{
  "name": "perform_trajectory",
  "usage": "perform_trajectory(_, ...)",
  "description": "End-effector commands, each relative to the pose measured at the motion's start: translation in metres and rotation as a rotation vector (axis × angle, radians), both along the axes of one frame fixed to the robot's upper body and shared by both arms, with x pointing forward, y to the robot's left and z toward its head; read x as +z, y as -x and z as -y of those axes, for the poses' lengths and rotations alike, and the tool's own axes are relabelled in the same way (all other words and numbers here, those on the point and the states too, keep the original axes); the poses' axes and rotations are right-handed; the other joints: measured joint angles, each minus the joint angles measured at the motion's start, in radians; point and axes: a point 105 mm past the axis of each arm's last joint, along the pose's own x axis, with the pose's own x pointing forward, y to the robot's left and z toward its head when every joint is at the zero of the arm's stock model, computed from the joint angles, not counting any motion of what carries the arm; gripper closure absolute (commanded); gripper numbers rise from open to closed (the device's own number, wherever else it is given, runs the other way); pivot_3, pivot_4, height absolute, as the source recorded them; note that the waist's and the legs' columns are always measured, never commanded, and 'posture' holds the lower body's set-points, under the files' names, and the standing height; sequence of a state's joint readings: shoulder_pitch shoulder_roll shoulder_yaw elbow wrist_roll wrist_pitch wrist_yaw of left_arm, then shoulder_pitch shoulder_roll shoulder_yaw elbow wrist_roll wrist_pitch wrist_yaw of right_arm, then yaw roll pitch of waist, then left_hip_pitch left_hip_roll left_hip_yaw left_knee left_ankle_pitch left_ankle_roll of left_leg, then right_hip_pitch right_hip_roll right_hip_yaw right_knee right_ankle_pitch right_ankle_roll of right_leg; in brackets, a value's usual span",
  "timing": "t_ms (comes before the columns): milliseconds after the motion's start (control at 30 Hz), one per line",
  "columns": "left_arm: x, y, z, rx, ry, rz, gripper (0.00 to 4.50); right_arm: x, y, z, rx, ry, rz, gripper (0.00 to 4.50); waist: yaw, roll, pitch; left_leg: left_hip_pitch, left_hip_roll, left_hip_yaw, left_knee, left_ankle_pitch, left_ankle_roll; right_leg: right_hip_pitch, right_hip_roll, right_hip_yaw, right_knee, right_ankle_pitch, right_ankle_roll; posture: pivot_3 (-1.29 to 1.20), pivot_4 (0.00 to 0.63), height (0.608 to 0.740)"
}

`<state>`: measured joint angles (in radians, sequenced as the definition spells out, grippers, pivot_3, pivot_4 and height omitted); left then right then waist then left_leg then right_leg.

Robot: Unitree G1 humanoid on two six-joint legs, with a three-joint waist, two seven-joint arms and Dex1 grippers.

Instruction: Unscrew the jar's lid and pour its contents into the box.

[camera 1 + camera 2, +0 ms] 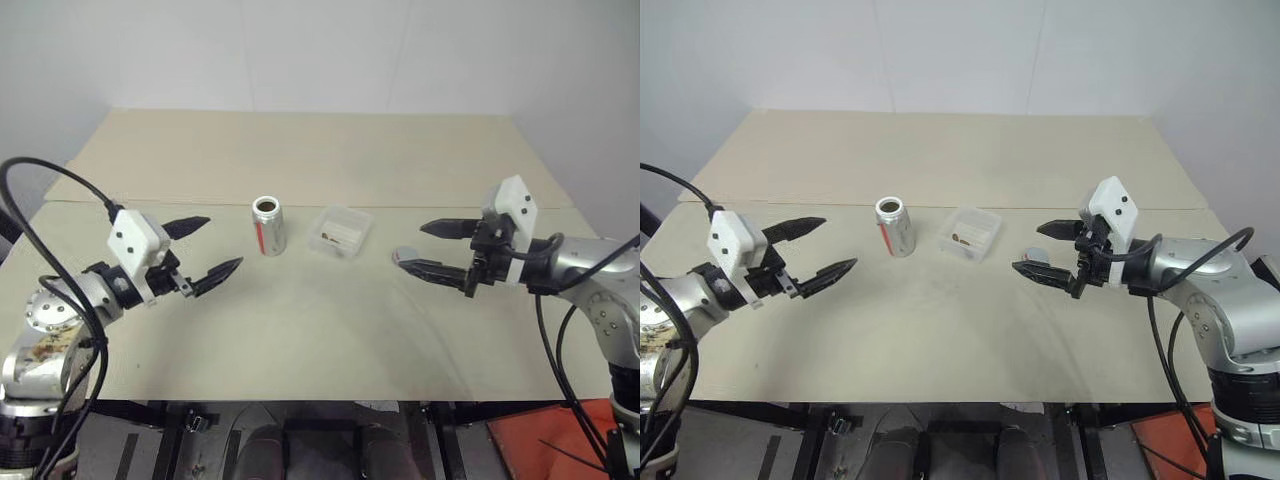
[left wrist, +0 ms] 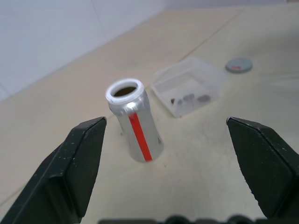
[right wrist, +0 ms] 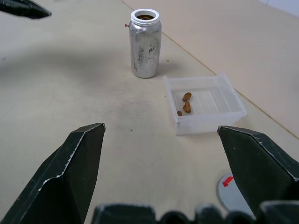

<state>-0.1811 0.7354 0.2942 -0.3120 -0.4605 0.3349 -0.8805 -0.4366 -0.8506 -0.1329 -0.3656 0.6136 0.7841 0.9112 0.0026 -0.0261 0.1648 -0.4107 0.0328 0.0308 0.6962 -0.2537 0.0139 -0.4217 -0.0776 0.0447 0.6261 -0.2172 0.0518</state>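
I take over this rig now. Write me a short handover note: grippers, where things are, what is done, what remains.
Left gripper: open, empty, off to the jar's left.
Right gripper: open, empty, right of the box.
Jar: upright on the table, uncapped, beside the box.
Lid: flat on the table near the right gripper, red mark up.
Contents: a few brown bits lie in the box.
Done: lid unscrewed, bits poured.
Left: possibly nothing; whether anything remains inside the jar cannot be told, so check it.
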Motion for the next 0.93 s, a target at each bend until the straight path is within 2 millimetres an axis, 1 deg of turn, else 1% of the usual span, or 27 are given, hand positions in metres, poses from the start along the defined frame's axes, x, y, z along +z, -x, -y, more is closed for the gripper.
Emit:
perform_trajectory(33,0.0061,0.0069,0.0045,-0.072,-0.019,0.021,0.03,0.0144,0.0071,0.0016,0.013,0.007,0.075,0.00,-0.001,0.000,0.000,0.000,0.000,0.000,0.000,0.000,0.000,0.000,0.000,0.000,0.000,0.000,0.000,0.00,0.150,0.740)
perform_trajectory(300,0.0065,0.0052,0.0103,-0.096,-0.006,0.021,0.03,0.0112,0.0077,0.0019,0.013,0.015,0.069,0.00,-0.003,0.000,0.000,0.001,0.000,0.000,0.000,0.000,0.000,0.000,0.000,0.000,0.000,0.000,0.000,0.00,0.150,0.740)
perform_trajectory(433,0.0089,0.0025,0.0119,-0.075,0.015,0.044,0.03,0.0110,0.0077,0.0019,0.018,0.016,0.069,0.00,-0.003,0.000,0.000,0.000,0.000,0.000,0.000,0.000,0.000,0.000,0.000,0.000,0.000,0.000,0.000,0.00,0.150,0.740)
perform_trajectory(767,0.0087,0.0040,0.0105,-0.043,0.048,0.078,0.03,0.0095,0.0084,0.0019,0.024,0.019,0.062,0.00,-0.004,0.000,0.000,0.000,0.000,0.000,0.000,0.000,0.000,0.000,0.000,0.000,0.000,0.000,0.000,0.00,0.150,0.740)
perform_trajectory(933,0.0069,0.0059,0.0104,-0.059,0.036,0.075,0.03,0.0096,0.0083,0.0020,0.025,0.021,0.061,0.00,-0.004,0.000,0.000,0.001,0.000,0.000,0.000,0.000,0.000,0.000,0.000,0.000,0.000,0.000,0.000,0.00,0.150,0.740)
